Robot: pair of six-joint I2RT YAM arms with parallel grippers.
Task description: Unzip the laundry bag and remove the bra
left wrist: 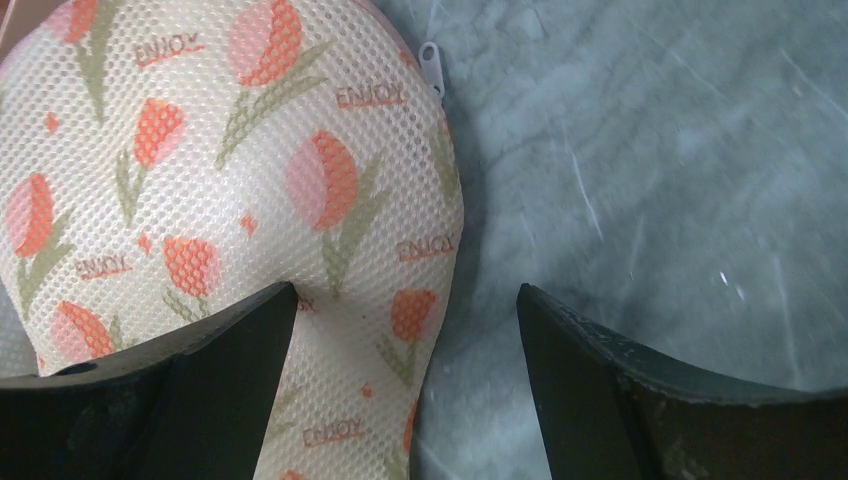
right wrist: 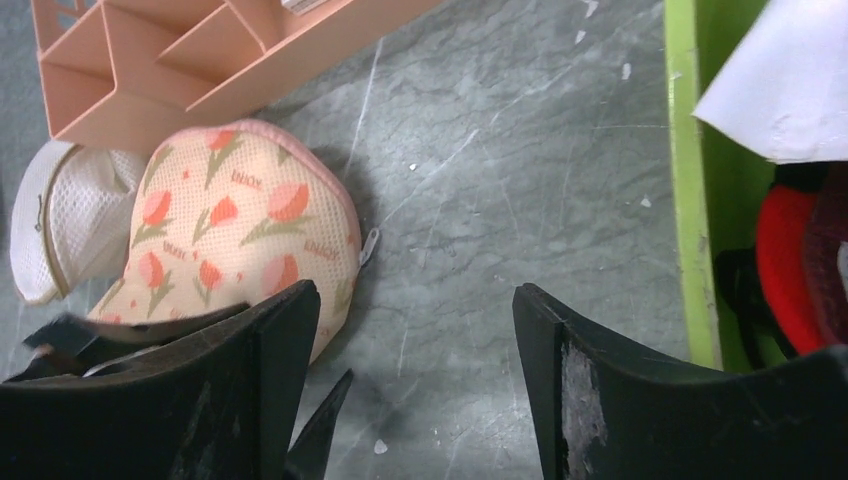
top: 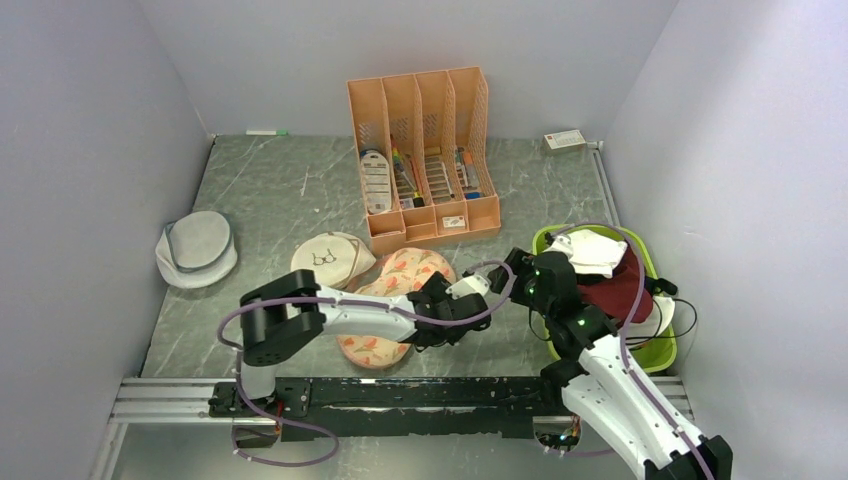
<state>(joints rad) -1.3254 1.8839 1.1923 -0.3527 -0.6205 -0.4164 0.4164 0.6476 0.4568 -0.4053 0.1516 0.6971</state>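
– On the tabletop (top: 280, 190), before the orange rack (top: 425, 150), the laundry bag (top: 410, 268) lies flat, seemingly zipped.
– Both arms' fingers (left wrist: 620, 400) gape wide, empty. Pin a lobe with the left gripper (left wrist: 405, 300); the right gripper (right wrist: 415, 295) should pinch the zip pull (right wrist: 369, 245) (tiny, white) squarely.

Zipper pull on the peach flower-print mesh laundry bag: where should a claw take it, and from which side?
Pinch the small pale zipper pull by its free end. It sticks out from the rim of the peach flower-print mesh laundry bag onto the bare grey marbled table, so probably come from that open side, toward the lime-green bin, where the right claw hangs open.
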